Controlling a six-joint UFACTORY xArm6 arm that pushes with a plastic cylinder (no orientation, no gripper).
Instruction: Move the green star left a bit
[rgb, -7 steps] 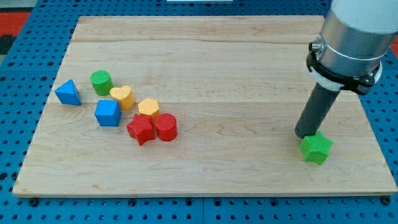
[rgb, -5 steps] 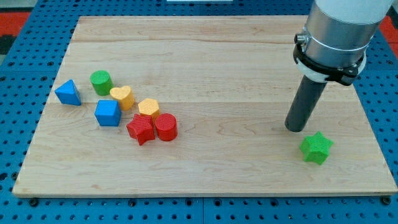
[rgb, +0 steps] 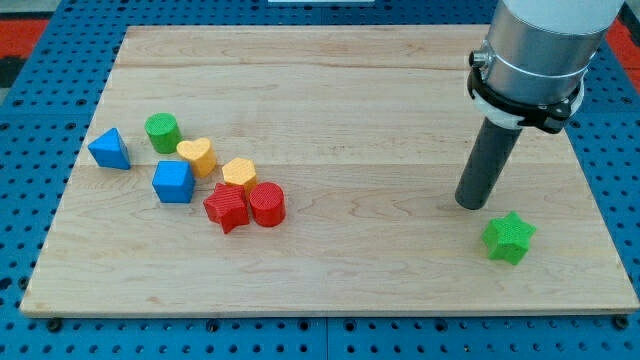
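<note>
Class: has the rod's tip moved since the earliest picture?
Yes. My tip has slid toward the view's left, away from the unmoved green star.

On the wooden board (rgb: 330, 70), 7 blocks clustered at the view's left: blue triangle (rgb: 108, 149), green cylinder (rgb: 162, 131), yellow heart (rgb: 196, 156), blue cube (rgb: 172, 182), a yellow block (rgb: 239, 172), red star (rgb: 227, 207), red cylinder (rgb: 266, 204).

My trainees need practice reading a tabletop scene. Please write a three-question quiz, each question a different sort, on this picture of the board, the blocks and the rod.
1. True or false: my tip touches the green star.
2. Which block lies nearest the view's left edge? A) blue triangle B) red cylinder C) green cylinder
3. Fill in: the red star sits directly beside the red ____.

Key
1. False: a gap of bare board shows.
2. A
3. cylinder
</note>
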